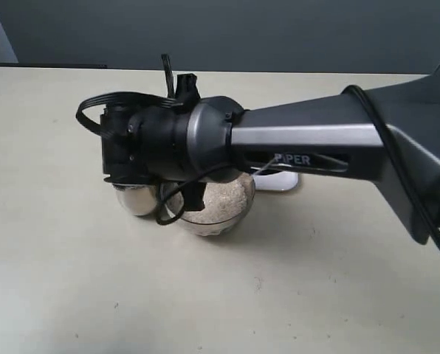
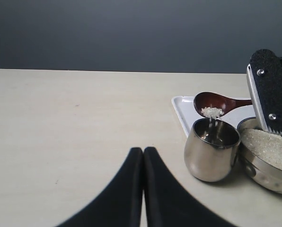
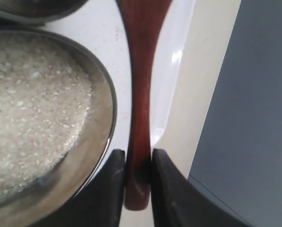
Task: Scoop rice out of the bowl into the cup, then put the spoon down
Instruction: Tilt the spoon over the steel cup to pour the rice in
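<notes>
The steel cup [image 2: 212,150] stands beside the patterned metal bowl [image 2: 266,166], which holds white rice [image 2: 269,146]. The reddish-brown wooden spoon [image 2: 216,104] hangs tilted just above the cup, and grains fall from its head into the cup. My right gripper [image 3: 138,158] is shut on the spoon handle [image 3: 142,94], next to the bowl rim [image 3: 111,101]. In the exterior view the right arm [image 1: 308,144] covers most of the cup [image 1: 135,198] and bowl [image 1: 212,210]. My left gripper [image 2: 143,150] is shut on nothing, high over the table, apart from the cup.
A flat white tray [image 2: 184,106] lies behind the cup and bowl, also seen under the spoon handle as the tray [image 3: 176,56]. Beige tabletop [image 1: 72,280] spreads around. A dark wall stands behind the table.
</notes>
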`<state>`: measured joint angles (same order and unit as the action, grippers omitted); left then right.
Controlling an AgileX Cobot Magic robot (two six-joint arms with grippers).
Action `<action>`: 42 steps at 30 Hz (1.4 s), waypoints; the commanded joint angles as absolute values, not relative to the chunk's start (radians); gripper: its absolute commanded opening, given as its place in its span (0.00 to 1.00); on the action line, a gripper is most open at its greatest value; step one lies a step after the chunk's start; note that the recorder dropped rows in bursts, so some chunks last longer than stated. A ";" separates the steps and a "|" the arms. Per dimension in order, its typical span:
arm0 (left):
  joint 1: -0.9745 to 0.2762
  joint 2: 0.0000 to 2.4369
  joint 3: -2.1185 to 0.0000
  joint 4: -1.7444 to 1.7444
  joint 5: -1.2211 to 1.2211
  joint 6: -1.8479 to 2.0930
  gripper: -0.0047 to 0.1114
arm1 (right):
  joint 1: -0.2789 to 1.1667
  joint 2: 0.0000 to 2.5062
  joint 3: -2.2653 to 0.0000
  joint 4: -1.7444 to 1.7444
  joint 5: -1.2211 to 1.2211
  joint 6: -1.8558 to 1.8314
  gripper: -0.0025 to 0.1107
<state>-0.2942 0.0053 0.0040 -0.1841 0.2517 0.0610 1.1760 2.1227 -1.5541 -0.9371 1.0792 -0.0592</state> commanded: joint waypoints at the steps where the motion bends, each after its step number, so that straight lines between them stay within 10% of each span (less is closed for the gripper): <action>1: -0.301 0.000 0.000 -0.183 0.236 0.054 0.04 | 1.176 2.122 -1.490 -0.992 1.052 -0.036 0.01; 42: -0.301 0.000 0.000 -0.183 0.236 0.054 0.04 | 1.239 2.122 -1.308 -1.390 1.065 0.317 0.01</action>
<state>-0.2942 0.0053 0.0040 -0.1841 0.2517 0.0610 1.2369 2.1227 -1.3125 -1.3615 1.0500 0.3039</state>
